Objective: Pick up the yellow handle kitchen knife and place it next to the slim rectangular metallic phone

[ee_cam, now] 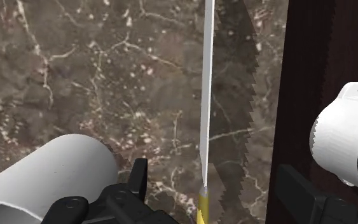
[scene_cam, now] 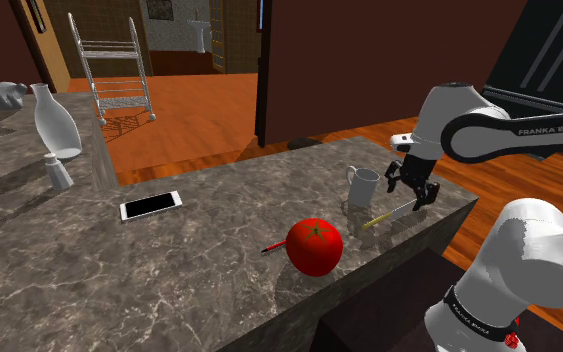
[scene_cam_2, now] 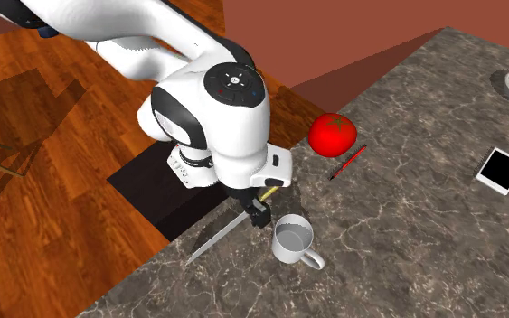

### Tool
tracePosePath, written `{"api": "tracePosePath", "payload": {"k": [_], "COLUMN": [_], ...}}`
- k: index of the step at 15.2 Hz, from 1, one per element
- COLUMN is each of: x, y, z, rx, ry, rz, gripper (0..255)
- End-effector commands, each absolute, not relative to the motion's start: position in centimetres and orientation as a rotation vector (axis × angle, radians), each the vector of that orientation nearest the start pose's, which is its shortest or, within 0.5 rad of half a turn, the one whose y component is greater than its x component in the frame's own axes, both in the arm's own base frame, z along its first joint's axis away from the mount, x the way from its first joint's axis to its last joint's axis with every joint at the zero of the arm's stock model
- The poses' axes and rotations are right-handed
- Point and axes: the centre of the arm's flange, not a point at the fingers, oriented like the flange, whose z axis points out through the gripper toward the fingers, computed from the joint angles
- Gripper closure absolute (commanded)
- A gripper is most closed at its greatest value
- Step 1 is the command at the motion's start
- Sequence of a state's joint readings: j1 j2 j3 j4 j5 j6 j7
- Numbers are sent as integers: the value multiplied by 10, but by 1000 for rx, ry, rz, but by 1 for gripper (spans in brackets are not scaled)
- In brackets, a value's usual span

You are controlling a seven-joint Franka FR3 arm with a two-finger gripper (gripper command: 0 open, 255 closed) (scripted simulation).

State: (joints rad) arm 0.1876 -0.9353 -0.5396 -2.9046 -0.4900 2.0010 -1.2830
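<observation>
Just above the dark marble counter (scene_cam: 169, 285), the robot's black hand (scene_cam: 418, 192) hangs with its fingers (ee_cam: 139, 179) spread wide, holding nothing. The yellow-handled kitchen knife (ee_cam: 206, 95) lies directly under the hand. Its long blade runs out ahead between the two fingers and is touched by neither, and the yellow handle sits nearest the palm. In the wrist view the blade shows edge-on, and a saw-toothed shadow falls on the stone beside it. A white mug (scene_cam: 362, 186) stands upright just beside the hand, on the side away from the counter's edge. Farther from the hand, past the mug, rest a red tomato (scene_cam: 315, 246) and a thin red pen (scene_cam: 272, 247), close together. The slim phone (scene_cam: 151, 205), white-rimmed with a black screen, lies flat well apart from the hand, beyond the tomato, out on the open stone.
</observation>
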Motion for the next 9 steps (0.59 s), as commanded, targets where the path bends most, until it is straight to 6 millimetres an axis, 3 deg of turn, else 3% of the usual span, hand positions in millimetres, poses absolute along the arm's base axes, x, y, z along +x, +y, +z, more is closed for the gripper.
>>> {"api": "tracePosePath", "payload": {"k": [1, 9], "x": [269, 269], "y": [-94, -95], "z": [364, 330], "rx": [-2412, -2412], "ry": [-2038, -2038], "rz": [25, 25], "gripper": [0, 0]}}
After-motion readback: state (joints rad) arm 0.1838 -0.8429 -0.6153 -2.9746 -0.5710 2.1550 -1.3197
